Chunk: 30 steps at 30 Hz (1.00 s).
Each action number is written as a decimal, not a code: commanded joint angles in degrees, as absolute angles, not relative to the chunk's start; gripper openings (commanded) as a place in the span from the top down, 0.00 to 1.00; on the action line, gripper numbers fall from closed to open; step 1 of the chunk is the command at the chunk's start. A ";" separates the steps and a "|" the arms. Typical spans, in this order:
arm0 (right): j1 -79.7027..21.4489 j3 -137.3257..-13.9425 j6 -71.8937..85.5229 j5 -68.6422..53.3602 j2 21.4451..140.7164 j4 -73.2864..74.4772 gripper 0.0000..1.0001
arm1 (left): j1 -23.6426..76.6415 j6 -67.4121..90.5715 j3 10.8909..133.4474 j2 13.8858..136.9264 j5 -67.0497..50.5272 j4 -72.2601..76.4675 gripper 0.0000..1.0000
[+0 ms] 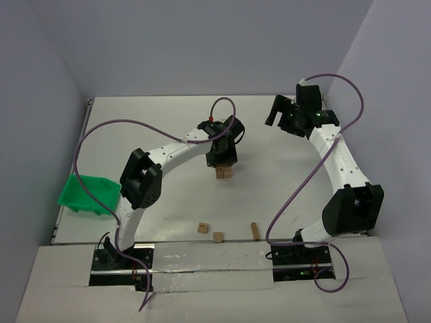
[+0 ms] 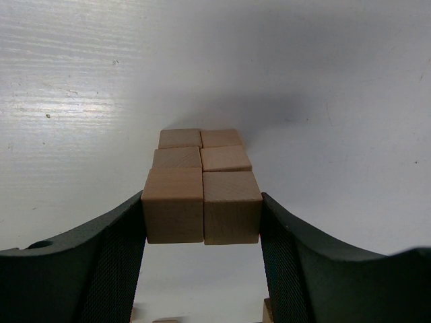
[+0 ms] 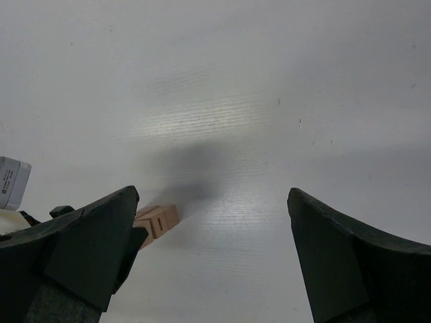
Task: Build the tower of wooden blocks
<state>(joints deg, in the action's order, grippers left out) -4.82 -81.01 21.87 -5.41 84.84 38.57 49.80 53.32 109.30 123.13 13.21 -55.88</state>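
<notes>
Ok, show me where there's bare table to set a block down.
Bare table lies beyond the left gripper to the far edge, and between the tower and the right arm. Crowded: around the tower, where the left gripper closes on it, and the near strip with three loose blocks.

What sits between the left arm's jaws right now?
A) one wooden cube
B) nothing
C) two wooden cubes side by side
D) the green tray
C: the left wrist view shows two wood blocks side by side on top of the tower, with the left arm's jaws touching their outer faces.
</notes>
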 commanded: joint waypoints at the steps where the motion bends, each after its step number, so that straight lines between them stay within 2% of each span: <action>1: -4.22 -80.84 22.32 -5.54 82.95 36.83 0.00 | 49.66 53.00 109.23 123.31 13.99 -54.24 0.74; 8: -4.22 -80.77 22.32 -5.61 82.97 36.74 0.00 | 49.66 52.73 108.90 123.31 13.80 -54.05 0.61; 16: -4.23 -80.77 22.41 -5.71 82.80 36.75 0.00 | 49.66 52.36 108.98 123.31 13.69 -53.86 0.51; 21: -4.22 -80.77 22.41 -5.80 82.97 36.74 0.00 | 49.66 52.03 108.90 123.31 13.27 -53.44 0.36; 27: -4.22 -80.77 22.50 -5.91 83.06 36.82 0.00 | 49.66 51.92 108.71 123.30 12.99 -53.42 0.32; 30: -4.22 -80.74 22.50 -6.06 83.06 36.74 0.00 | 49.69 51.77 108.55 123.14 12.78 -53.21 0.26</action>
<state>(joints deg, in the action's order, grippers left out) -4.82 -80.99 22.06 -5.66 84.84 38.57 49.78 52.22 109.11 123.13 13.21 -55.36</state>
